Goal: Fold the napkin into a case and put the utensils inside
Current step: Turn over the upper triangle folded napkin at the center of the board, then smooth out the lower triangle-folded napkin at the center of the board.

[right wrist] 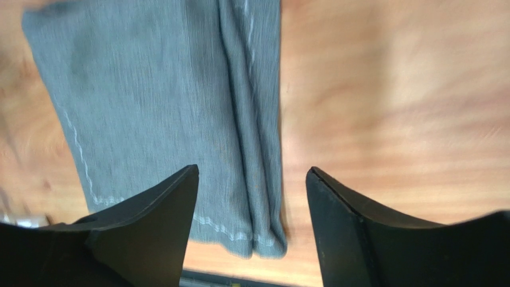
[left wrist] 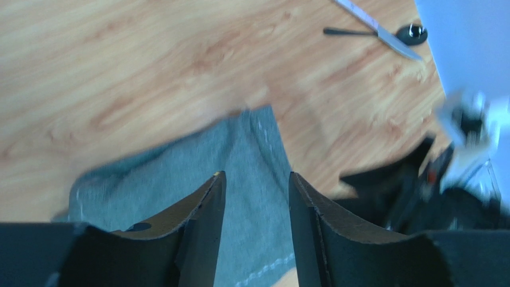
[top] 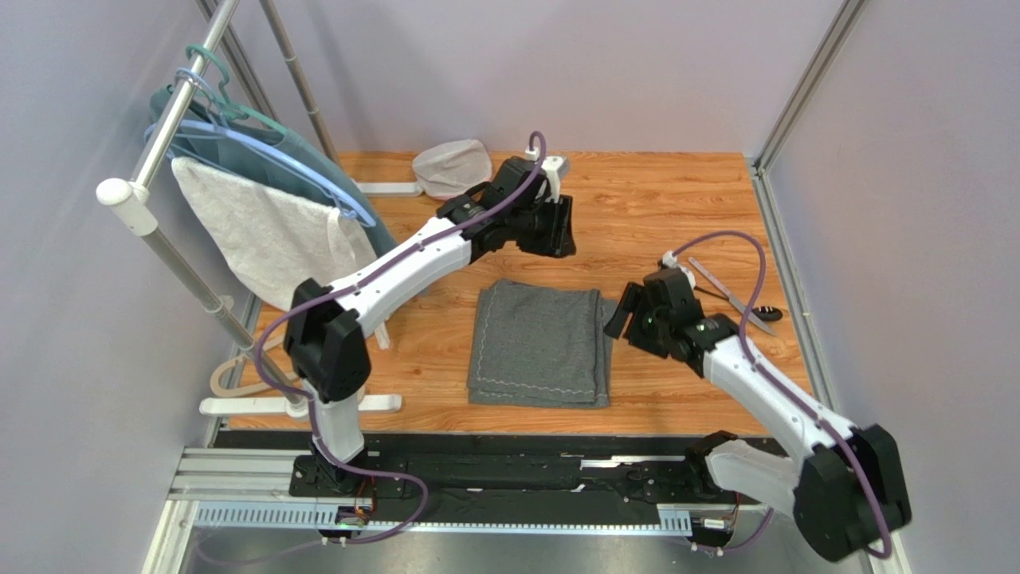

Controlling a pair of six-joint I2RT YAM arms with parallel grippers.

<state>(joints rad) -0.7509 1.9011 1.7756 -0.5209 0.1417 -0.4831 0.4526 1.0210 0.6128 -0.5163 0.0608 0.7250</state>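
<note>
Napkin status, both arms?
Left gripper open, right gripper open, both empty. Napkin folded flat, mid-table. Utensils outside it, far right. Nothing between.

**Bright Top View, Smeared Wrist Views**

Your top view is bright and sharp, with soft light from above and only faint shadows on the table [top: 671, 215]. Your left wrist view is smeared. There the napkin [left wrist: 155, 173] has fuzzy edges, though the utensils [left wrist: 383, 33] near the table's right edge look clearer. In your right wrist view the wood grain is streaky and the napkin's stitching looks soft.
</note>
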